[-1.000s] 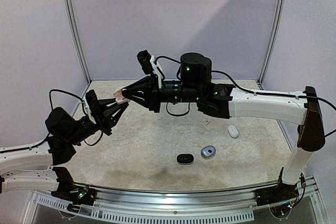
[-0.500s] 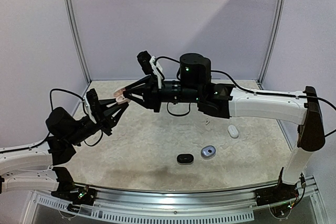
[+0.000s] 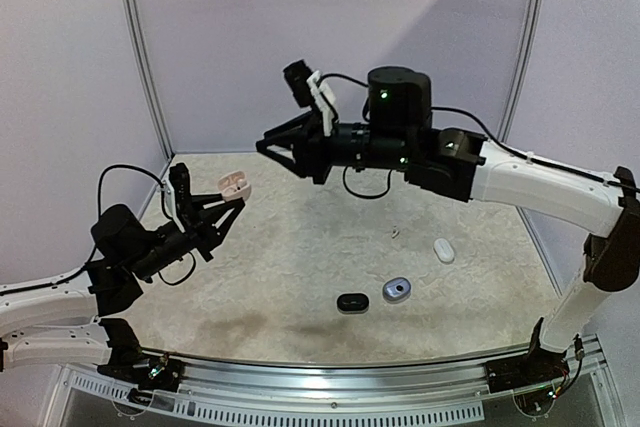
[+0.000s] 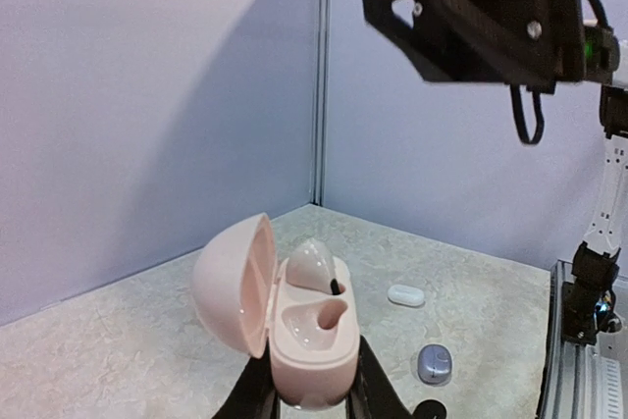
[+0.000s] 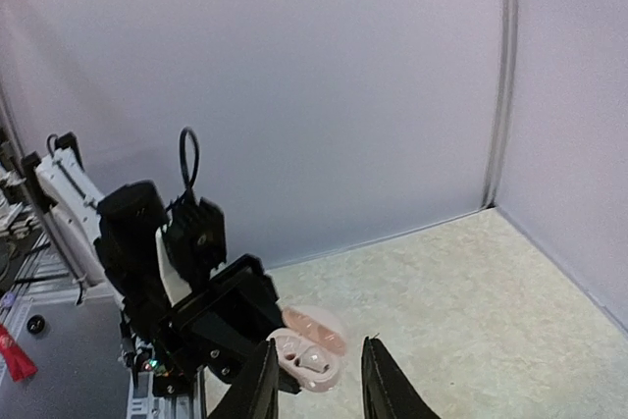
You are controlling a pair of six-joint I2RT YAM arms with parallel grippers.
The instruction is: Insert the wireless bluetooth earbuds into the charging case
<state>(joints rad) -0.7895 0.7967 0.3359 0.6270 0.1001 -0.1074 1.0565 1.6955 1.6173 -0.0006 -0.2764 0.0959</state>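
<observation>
The charging case (image 4: 312, 345) is being gripped at its lower end by the left pincer (image 4: 314, 385), one black finger (image 4: 257, 392) pressing on each side of the pale pink shell. The case is being held up in the air, above the left part of the table (image 3: 300, 257), with its open face turned towards the wrist camera. Its lid (image 4: 231, 282) is standing swung open to the left on the hinge. One pink earbud (image 4: 312, 264) is being carried in the far well of the case, seated there with its rounded back showing. The near well (image 4: 316, 319) is showing only its moulded hollow.

The right pincer (image 5: 319, 345) is being held higher up, well apart from the case and pointing towards it. Its jaws are parted, and nothing is being gripped between them.

Down on the table, well to the right of the held case, three small closed cases are lying near one another: a white case (image 3: 444, 250) farthest back, a grey-blue case (image 3: 397, 290) in front of it, and a black case (image 3: 352, 301) just to the left of the grey-blue one.
</observation>
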